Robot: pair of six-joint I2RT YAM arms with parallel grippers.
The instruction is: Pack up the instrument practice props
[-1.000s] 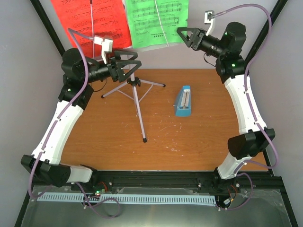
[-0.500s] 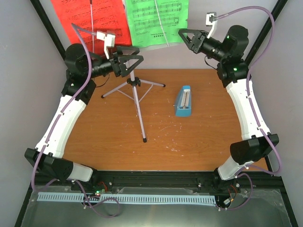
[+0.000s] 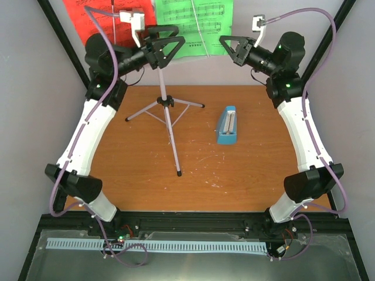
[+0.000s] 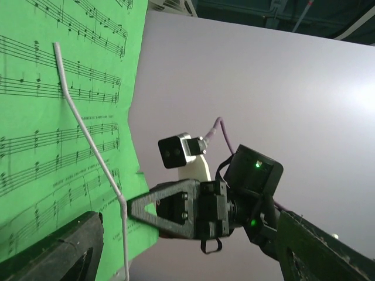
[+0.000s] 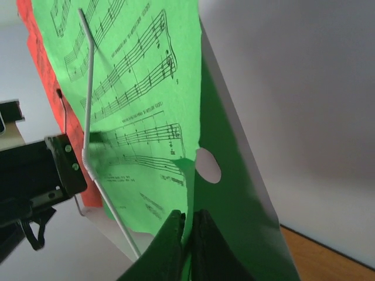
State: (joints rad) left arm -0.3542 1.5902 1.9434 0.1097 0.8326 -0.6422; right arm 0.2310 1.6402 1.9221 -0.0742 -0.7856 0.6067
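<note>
The silver tripod music stand (image 3: 168, 112) stands on the table's far left, and its tray at the top is covered by pages. A red sheet-music page (image 3: 96, 23) and a green sheet-music page (image 3: 193, 23) rest on it, each behind a thin wire arm (image 5: 88, 117). My right gripper (image 3: 226, 42) is shut on the green page's right edge (image 5: 190, 193). My left gripper (image 3: 173, 47) is wide open and empty in front of the green page (image 4: 53, 117), facing the right gripper (image 4: 146, 208). The blue metronome (image 3: 227, 124) stands on the table.
The wooden table (image 3: 129, 170) is boxed in by a grey back wall (image 3: 246, 70) and black frame posts (image 3: 58, 35). The stand's legs spread across the far left of the table.
My left arm has risen, and its open gripper moved up and right from the stand's pole to the level of the pages. The right gripper has stayed at the green page's edge.
</note>
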